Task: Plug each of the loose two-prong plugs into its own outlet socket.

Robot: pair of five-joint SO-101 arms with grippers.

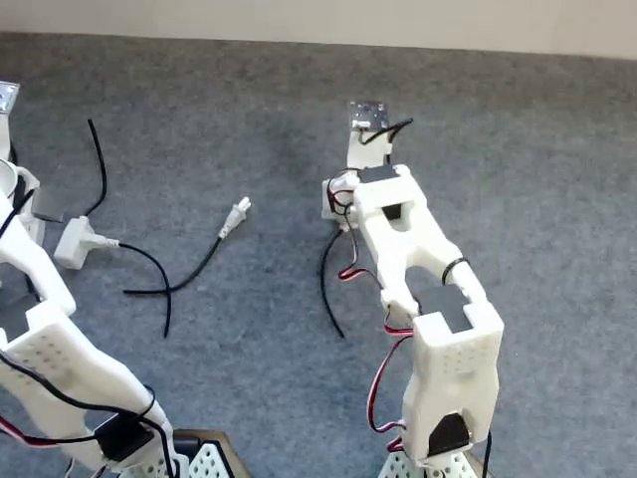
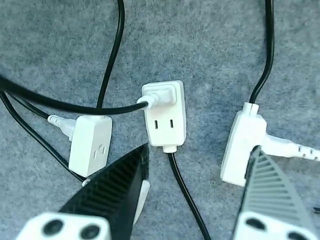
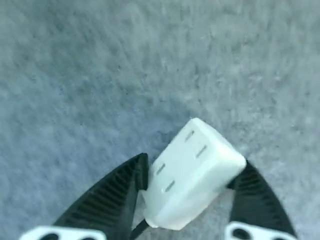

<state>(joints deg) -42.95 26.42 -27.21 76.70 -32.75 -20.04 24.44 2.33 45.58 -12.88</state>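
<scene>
Right jaws: part open around a white plastic outlet block with several slot pairs (image 3: 192,172), a black ribbed finger (image 3: 117,195) on each side. The block sat tilted between them, on the grey felt-covered desk (image 3: 75,75).
Left jaws: spread open over the desk, holding nothing.
Between the left jaws: a small white two-slot outlet cube (image 2: 166,124) lay just past the fingertips, with a white plug (image 2: 156,96) on a black cord seated in its far end.
Beside the left jaws: a second white cube (image 2: 90,145) lay outside the black finger (image 2: 120,185). A third white block (image 2: 242,145) was partly hidden by the grey finger (image 2: 270,185).
Loose plug: a white two-prong plug on a black cord (image 1: 239,209) lay flat on the desk between the two arms' jaws, well apart from both and in no socket.
</scene>
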